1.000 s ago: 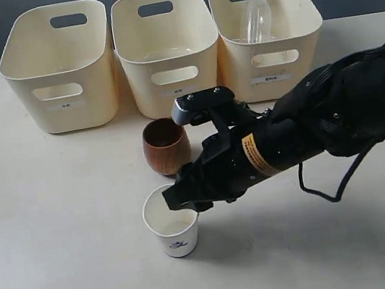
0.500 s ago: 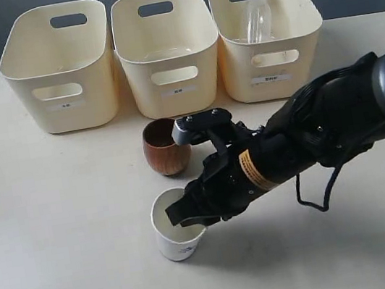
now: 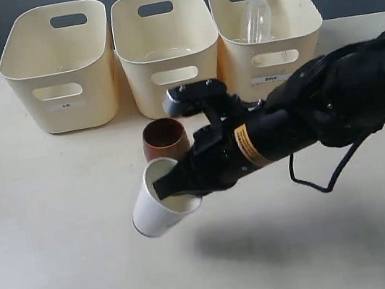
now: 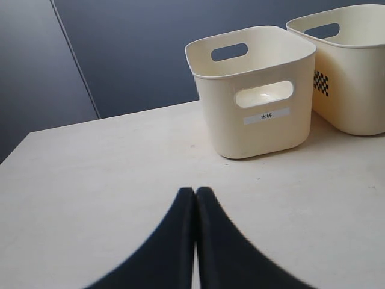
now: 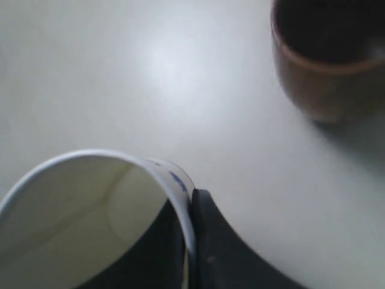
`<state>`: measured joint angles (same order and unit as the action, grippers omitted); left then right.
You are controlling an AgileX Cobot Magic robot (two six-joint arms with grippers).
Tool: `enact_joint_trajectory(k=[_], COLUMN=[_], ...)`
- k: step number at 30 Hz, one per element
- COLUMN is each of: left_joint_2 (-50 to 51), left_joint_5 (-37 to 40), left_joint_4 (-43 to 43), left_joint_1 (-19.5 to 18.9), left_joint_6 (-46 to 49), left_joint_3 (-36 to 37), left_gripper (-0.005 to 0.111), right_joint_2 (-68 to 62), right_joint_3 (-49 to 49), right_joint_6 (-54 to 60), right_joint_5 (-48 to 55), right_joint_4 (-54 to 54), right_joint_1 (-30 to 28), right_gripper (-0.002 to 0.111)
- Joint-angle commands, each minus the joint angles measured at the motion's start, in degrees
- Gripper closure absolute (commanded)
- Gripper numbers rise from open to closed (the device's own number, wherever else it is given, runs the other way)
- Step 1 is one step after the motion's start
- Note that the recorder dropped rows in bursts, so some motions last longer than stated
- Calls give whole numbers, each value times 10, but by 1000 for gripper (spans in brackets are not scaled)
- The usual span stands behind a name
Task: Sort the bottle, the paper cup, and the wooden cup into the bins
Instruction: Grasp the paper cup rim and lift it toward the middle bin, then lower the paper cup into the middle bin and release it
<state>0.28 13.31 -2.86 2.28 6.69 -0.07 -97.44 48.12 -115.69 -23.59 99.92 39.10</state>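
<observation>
My right gripper point(image 3: 178, 189) point(image 5: 187, 208) is shut on the rim of the white paper cup point(image 3: 154, 203) point(image 5: 90, 223), one finger inside and one outside. The cup hangs tilted above the table. Just behind it the brown wooden cup point(image 3: 164, 137) point(image 5: 328, 66) stands upright on the table. The clear bottle point(image 3: 257, 15) with its white cap leans in the right-hand bin point(image 3: 233, 54). The middle bin point(image 3: 170, 74) and left bin point(image 3: 58, 85) point(image 4: 255, 90) show nothing inside. My left gripper point(image 4: 195, 191) is shut on nothing over bare table; it does not show in the exterior view.
The three cream bins stand in a row along the table's far edge. A second bin point(image 4: 355, 78) with a checkered mark appears beside the left bin in the left wrist view. My right arm point(image 3: 334, 111) reaches in from the right, low over the table.
My right gripper closed on the paper cup's rim and lifted it off the table, tipping it. The wooden cup and bottle stayed put.
</observation>
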Motion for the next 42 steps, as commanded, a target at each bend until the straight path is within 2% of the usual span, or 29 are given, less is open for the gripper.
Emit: enact_joint_trajectory(k=[1,18,32,42], left_joint_2=[-3,-3,-3,-3], left_joint_5=[0,0,0,0], left_joint_4=[1,1,1,1], left_joint_1=[2,2,2,2], left_joint_6=[-1,-1,-1,-1], left_joint_3=[1,1,1,1], left_gripper=[107,107,107,107], right_joint_2=[53,64,-55,-115], right_joint_3=[37,161,272,311], right_joint_6=[6,2,7,2], right_joint_5=[48,362,434,355], right_joint_4=[0,0,0,0], right_joint_1=[0,-1,-10,-74], right_gripper=[108,108,108,108])
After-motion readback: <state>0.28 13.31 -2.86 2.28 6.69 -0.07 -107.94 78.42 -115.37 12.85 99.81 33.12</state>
